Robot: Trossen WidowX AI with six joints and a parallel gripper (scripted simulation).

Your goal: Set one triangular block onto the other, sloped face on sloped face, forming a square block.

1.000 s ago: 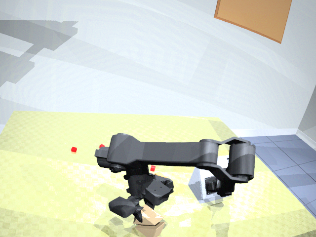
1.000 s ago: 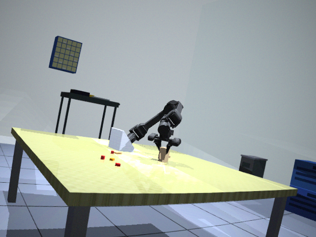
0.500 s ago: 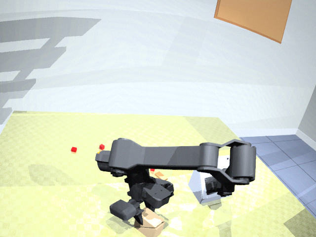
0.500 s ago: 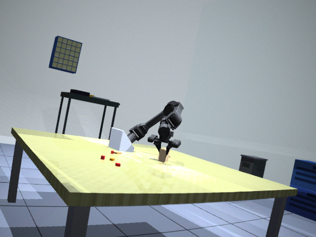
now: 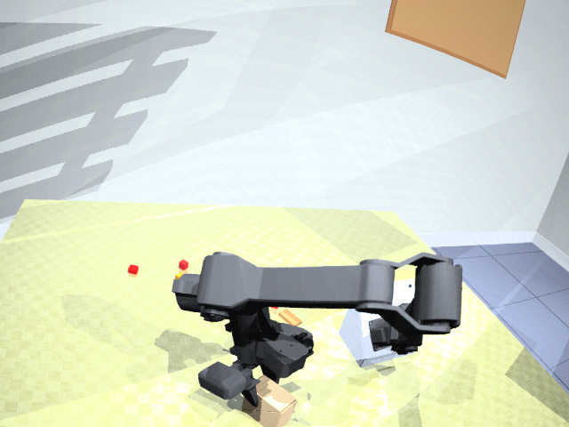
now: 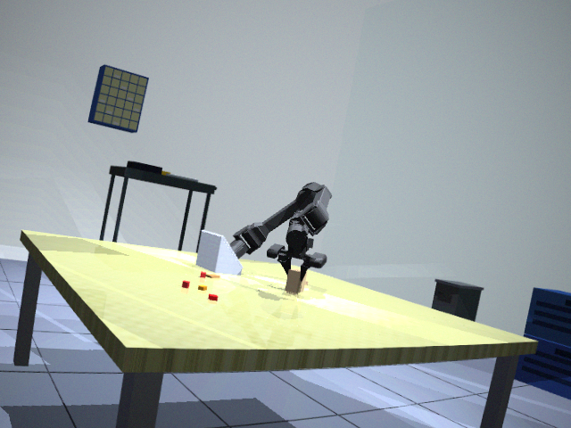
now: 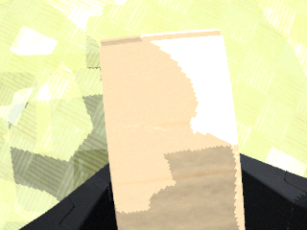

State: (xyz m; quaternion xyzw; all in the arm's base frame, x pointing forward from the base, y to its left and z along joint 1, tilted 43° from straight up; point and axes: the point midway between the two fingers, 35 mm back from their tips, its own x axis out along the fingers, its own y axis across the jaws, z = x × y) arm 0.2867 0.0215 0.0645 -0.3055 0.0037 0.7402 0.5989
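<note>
The upper triangular block (image 5: 278, 398) (image 7: 153, 105) is pale wood, its flat top facing up. My gripper (image 5: 265, 392) (image 6: 295, 276) (image 7: 170, 163) is shut on it, one finger on each side. The lower triangular block (image 5: 276, 418) is directly beneath, on the table. Together they look close to one square block in the exterior view. A thin strip of lighter wood shows past the upper block's far edge in the wrist view. The sloped faces are mostly hidden, so I cannot tell whether they meet fully.
Small red cubes (image 5: 132, 269) (image 5: 183, 264) (image 6: 212, 297), a yellow piece (image 5: 179, 276) (image 6: 202, 287) and a flat orange-brown piece (image 5: 290, 317) (image 6: 212, 276) lie on the table (image 5: 92, 367) (image 6: 322, 332). A large pale wedge-shaped object (image 5: 351, 337) (image 6: 214, 253) stands near the arm's base.
</note>
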